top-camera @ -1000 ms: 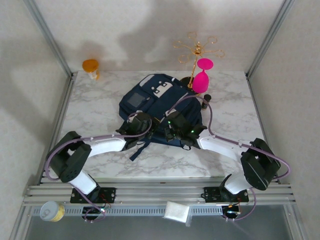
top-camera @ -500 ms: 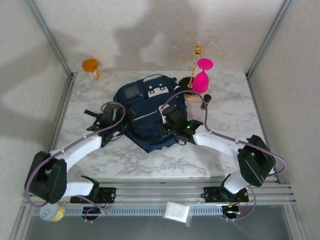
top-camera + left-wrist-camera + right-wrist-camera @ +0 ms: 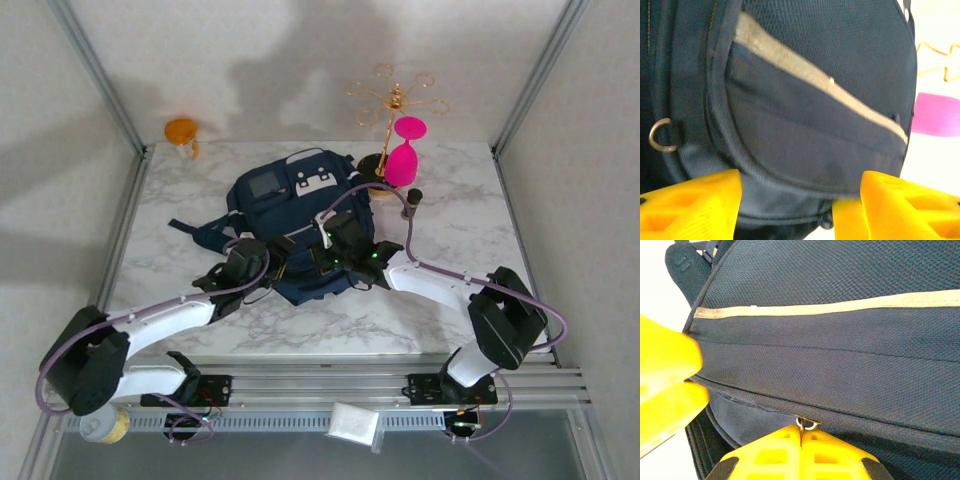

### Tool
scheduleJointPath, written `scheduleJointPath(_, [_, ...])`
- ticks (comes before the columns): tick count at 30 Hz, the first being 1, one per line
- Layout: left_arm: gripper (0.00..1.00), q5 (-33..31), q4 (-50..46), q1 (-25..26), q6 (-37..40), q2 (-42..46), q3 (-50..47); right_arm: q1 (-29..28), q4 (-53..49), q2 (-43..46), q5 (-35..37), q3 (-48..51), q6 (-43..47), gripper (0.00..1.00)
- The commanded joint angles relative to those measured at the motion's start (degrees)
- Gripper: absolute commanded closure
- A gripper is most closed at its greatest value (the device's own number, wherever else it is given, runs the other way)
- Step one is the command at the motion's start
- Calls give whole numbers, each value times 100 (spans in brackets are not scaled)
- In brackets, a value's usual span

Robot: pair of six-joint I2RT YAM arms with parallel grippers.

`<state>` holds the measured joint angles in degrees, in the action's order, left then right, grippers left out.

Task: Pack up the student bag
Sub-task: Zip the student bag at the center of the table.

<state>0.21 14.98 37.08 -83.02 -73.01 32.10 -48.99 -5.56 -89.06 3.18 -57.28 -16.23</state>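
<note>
The student bag (image 3: 290, 205), navy with light grey patches, lies mid-table. My right gripper (image 3: 325, 255) sits at its near right side. In the right wrist view this gripper (image 3: 802, 432) is shut on a small metal zipper pull (image 3: 806, 423) under the grey stripe (image 3: 840, 307). My left gripper (image 3: 262, 268) is at the bag's near left edge. In the left wrist view it (image 3: 800, 190) is open, and the front pocket's (image 3: 810, 135) lower rim lies between its yellow fingers (image 3: 700, 200), not clamped. One left finger (image 3: 665, 370) also shows in the right wrist view.
A pink goblet (image 3: 404, 155) and a gold wire stand (image 3: 392, 100) stand just behind the bag's right corner, with a small dark object (image 3: 413, 197) beside them. An orange cup (image 3: 182, 133) sits at the far left corner. Metal frame posts border the table.
My left gripper opened, swung out to the bag's left, then came back to its near edge. The bag shifted a little to the left. The right gripper stayed shut.
</note>
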Motion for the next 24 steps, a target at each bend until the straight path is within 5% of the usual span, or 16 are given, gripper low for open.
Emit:
scheduleJointPath(1, [41,-673,401,64,-467,-388,558,-4,187,38,-88,50,72,100])
scheduleJointPath(7, [68,-1094,347,116,-843,-814,667,12,-19,25,172,-64,329,100])
scheduleJointPath(12, [98,-1647,-417,-48,-447,-476,696,91,-348,141,581,-65,357,100])
scheduleJointPath(16, [100,-1761,-1069,-384,124,32,572,172,-539,333,776,30,478,100])
scheduleJointPath(24, [100,-1111,-2040,-1980,2035,1099,289,374,-1188,644,1025,33,923,100])
